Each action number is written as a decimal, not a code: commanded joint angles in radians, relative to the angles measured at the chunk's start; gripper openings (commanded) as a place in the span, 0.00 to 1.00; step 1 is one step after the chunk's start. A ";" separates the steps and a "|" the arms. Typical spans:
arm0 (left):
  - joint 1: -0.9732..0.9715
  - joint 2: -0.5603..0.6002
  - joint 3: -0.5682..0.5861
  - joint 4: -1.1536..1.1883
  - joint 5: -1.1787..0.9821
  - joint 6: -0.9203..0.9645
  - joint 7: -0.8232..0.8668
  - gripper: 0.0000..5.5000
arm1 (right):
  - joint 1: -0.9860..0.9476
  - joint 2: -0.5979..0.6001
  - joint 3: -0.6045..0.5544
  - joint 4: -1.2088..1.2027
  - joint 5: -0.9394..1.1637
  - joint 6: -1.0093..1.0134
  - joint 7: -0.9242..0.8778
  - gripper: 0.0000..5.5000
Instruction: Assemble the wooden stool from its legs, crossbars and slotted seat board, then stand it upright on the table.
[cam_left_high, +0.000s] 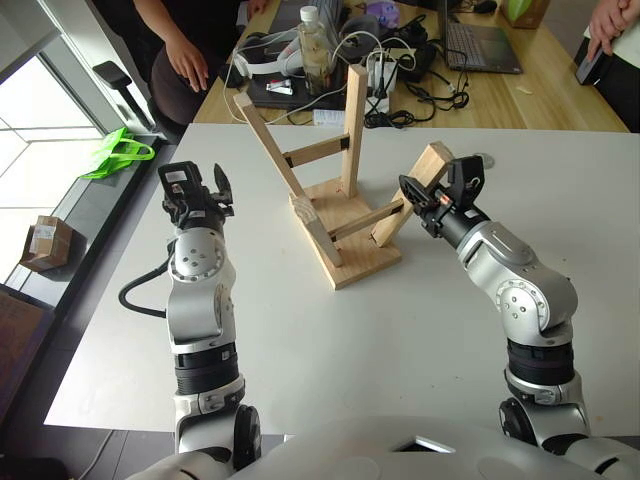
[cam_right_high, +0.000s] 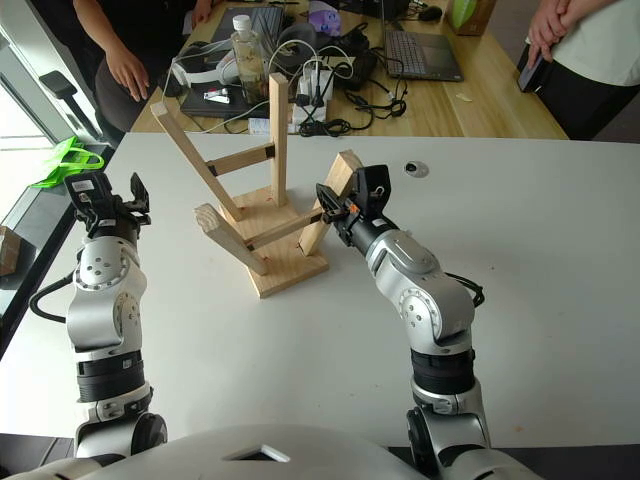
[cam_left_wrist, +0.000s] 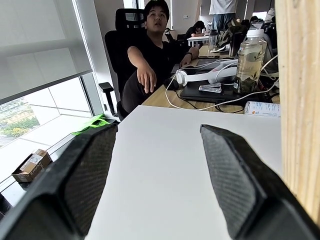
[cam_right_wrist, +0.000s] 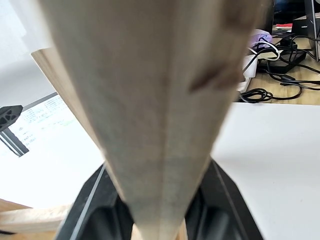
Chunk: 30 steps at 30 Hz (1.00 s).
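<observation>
Bright daylight comes from the window (cam_left_high: 25, 110) at 9 o'clock; the white desk (cam_left_high: 420, 340) glares, and shadows beside the stool (cam_left_high: 345, 250) are faint and soft.

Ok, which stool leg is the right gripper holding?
The leg leaning out to the robot's right from the seat board, clamped by the right gripper; the other three stand free.

The stool (cam_left_high: 340, 215) is showing pale, yellowish wood, its crossbars (cam_left_high: 318, 152) ending in black. The leg (cam_right_wrist: 150, 100) is carrying faint lengthwise grain and one darker brown knot. The table (cam_left_high: 350, 340) is showing plain white. The left gripper (cam_left_high: 197, 185) and right gripper (cam_left_high: 428, 190) are both showing matte black. A bag (cam_left_high: 118, 152) is glowing bright green, a box (cam_left_high: 45, 240) is looking cardboard brown, and the desk (cam_left_high: 560, 95) is showing honey-tan wood.
</observation>
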 joint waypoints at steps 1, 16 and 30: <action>-0.020 0.012 0.005 0.002 0.006 0.000 0.001 0.56 | 0.024 0.007 0.003 0.011 -0.005 0.026 0.005 0.26; -0.028 0.017 0.009 0.005 0.011 0.004 -0.009 0.56 | 0.105 -0.037 0.131 0.114 -0.107 0.077 0.039 0.43; -0.024 0.029 0.045 -0.031 0.007 -0.012 -0.011 0.56 | -0.119 -0.193 -0.361 -0.037 0.536 0.151 0.354 0.43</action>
